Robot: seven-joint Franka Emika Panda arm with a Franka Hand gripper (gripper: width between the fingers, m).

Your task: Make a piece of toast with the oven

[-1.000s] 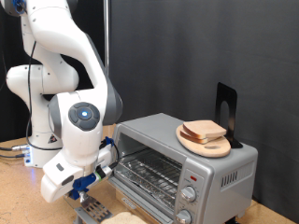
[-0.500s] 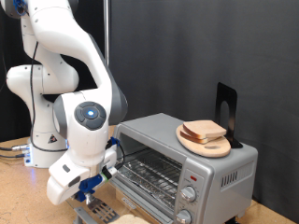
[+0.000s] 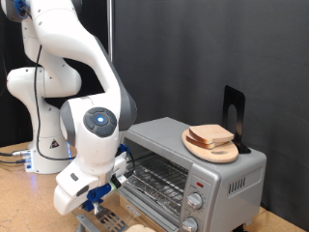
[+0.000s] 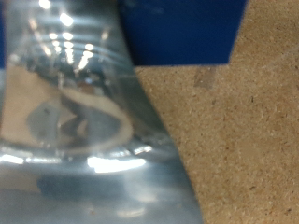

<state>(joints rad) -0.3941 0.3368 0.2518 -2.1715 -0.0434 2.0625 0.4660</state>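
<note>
The silver oven (image 3: pixel 208 184) stands at the exterior view's right with its glass door (image 3: pixel 104 220) folded down flat in front. The wire rack (image 3: pixel 154 179) inside looks bare. My gripper (image 3: pixel 95 200) hangs low just above the lowered door, at its outer edge. In the wrist view a blue finger (image 4: pixel 182 33) sits by the shiny metal spatula (image 4: pixel 75 121), all blurred. Bread slices (image 3: pixel 210 134) lie on a round wooden board (image 3: pixel 224 153) on the oven's roof. A pale rounded shape (image 3: pixel 141 228) is cut off at the bottom edge; I cannot tell whether it is the piece of toast.
The arm's white base (image 3: pixel 43 145) and cables stand at the exterior view's left. A black stand (image 3: pixel 233 111) rises behind the board. Knobs (image 3: pixel 198 203) line the oven's front right. The cork-like tabletop (image 4: pixel 248 140) lies beside the spatula.
The arm's wrist and gripper have slid towards the exterior view's right, closer to the oven. The pale shape at the bottom edge has stayed in place, but less of it shows.
</note>
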